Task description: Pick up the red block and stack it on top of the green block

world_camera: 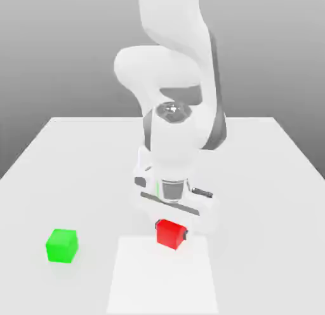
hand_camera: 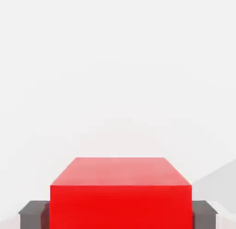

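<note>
Pincer (world_camera: 171,232) grips the red block (world_camera: 171,235), lower centre of the frame, by opposite sides; it looks light, stiff, likely easy to hold mid-face.

No legible text, labels, brands, numbers or signs.
</note>
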{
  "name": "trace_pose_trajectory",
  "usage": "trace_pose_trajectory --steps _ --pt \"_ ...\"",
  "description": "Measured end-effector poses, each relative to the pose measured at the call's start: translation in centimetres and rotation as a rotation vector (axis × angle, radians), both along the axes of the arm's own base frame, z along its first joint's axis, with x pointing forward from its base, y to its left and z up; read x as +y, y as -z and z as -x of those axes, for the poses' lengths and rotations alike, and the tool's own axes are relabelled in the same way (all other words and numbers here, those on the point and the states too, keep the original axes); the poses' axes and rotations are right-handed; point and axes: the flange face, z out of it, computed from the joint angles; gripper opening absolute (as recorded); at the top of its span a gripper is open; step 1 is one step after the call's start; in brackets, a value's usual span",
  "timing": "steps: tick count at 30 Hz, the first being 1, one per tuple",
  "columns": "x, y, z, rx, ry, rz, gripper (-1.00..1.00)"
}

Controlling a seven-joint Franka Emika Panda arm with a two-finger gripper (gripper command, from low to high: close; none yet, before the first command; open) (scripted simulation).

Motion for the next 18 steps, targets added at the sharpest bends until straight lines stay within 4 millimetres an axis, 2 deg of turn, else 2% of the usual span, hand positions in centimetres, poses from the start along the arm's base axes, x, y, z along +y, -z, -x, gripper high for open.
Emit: trace_pose_trajectory --steps 4,11,18 --pt "0.0 -0.2 -0.1 -0.001 0.000 -0.001 -1.00" --pt "0.1 -2.9 -0.9 -0.006 -0.006 -0.011 -1.00" --pt "0.1 -5.2 -0.7 -0.003 -0.004 -0.010 -1.00"
